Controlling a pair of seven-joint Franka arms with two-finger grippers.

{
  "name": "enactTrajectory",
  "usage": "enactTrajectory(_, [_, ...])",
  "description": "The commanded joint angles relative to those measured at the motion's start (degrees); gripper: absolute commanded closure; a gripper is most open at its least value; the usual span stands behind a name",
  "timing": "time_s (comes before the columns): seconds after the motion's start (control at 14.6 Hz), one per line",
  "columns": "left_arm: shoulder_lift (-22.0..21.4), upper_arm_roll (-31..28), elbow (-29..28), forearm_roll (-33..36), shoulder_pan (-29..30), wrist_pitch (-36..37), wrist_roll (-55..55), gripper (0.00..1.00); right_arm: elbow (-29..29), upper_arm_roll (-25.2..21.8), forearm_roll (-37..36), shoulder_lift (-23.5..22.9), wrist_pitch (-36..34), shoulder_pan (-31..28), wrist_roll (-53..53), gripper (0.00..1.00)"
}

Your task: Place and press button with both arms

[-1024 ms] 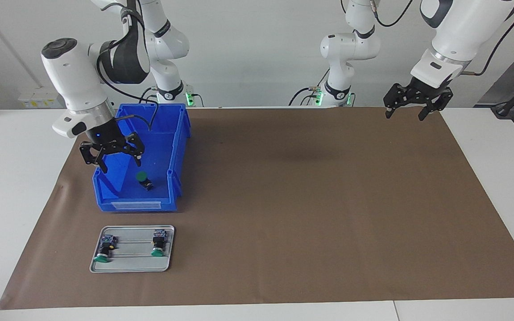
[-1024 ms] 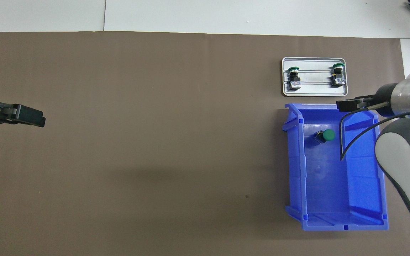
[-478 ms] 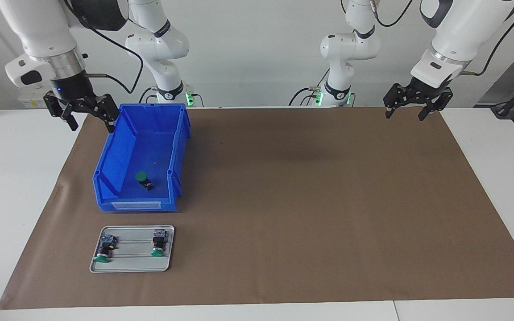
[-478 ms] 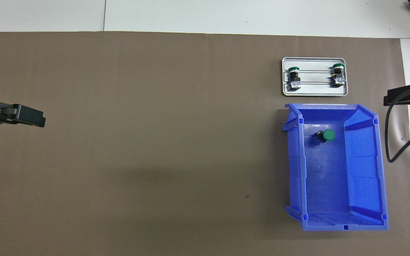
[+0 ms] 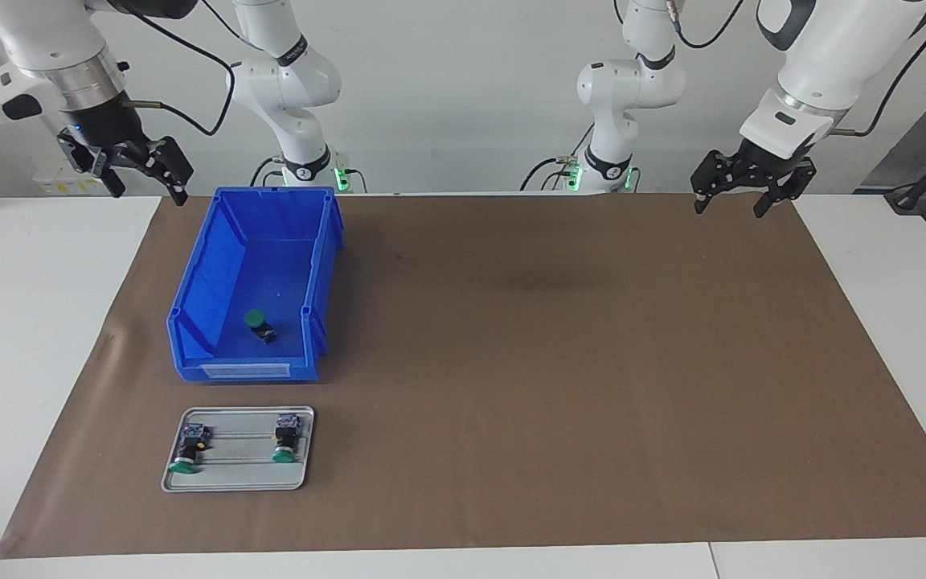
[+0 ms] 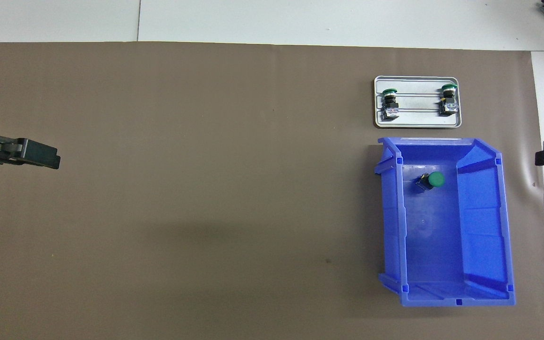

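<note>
Two green-capped buttons (image 5: 282,438) are already sitting on the grey tray (image 5: 236,481), which is lying just beside the blue bin (image 5: 190,301), farther from the robots than the bin; a third button (image 5: 258,325) is lying on its side on the floor of the blue bin, at the end of the bin that is nearest the tray; so I am guessing part of the job is done, and this last button is waiting to be picked up, put on the tray and pressed.

No pincer is touching that button; the right gripper (image 5: 127,171) is hanging up high, over the edge of the brown mat out to the side of the bin's end nearest the tray, well apart from the button; its two fingers are standing apart and holding nothing.

The left gripper (image 5: 740,190) is waiting far from the bin, over the mat toward the left arm's end of the table; its fingers are spread apart too, and it is empty.

To go on, a pincer is needing to go down into the bin and close on the button.
</note>
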State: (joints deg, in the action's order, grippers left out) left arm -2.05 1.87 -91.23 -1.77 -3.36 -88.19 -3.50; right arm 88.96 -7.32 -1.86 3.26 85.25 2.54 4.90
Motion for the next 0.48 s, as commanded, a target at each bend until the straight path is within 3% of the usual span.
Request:
enactTrajectory(0.0, [-1.46,0.06,-1.49,0.37,0.29,0.21,-0.37,0.00,1.83,0.99,0.46,1.49,-0.36,-0.16,-2.51,0.00])
enactTrajectory(0.41, [-1.46,0.06,-1.49,0.37,0.29,0.21,-0.37,0.00,0.95,1.52,-1.92,0.26,0.79,0.89,-4.98,0.00])
